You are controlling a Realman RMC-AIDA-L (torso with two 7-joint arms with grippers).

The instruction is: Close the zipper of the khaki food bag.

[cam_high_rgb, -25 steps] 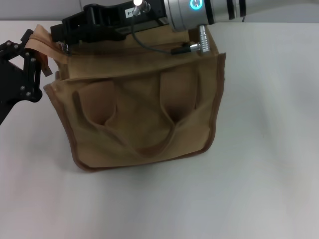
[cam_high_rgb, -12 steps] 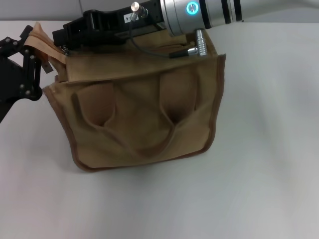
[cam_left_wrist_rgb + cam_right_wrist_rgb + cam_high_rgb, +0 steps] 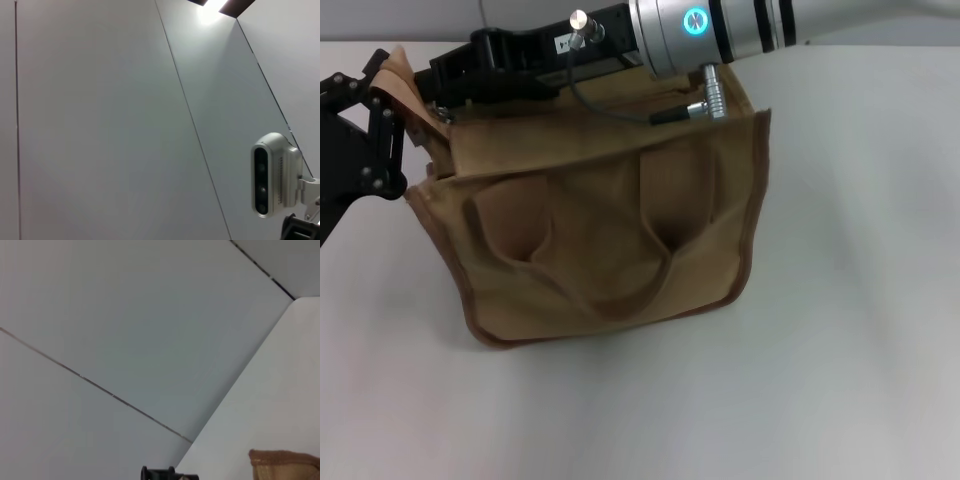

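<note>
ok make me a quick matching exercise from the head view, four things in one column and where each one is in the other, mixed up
Things:
1. right gripper
2. left gripper
3. khaki food bag
4. handle

Places:
A. standing on the white table
B. reaching along the bag's top to its left end
C. at the bag's left top corner, beside the picture's left edge
D. lying looped against the bag's front face

Pairs: 1-B, 2-C, 3-A, 4-D
</note>
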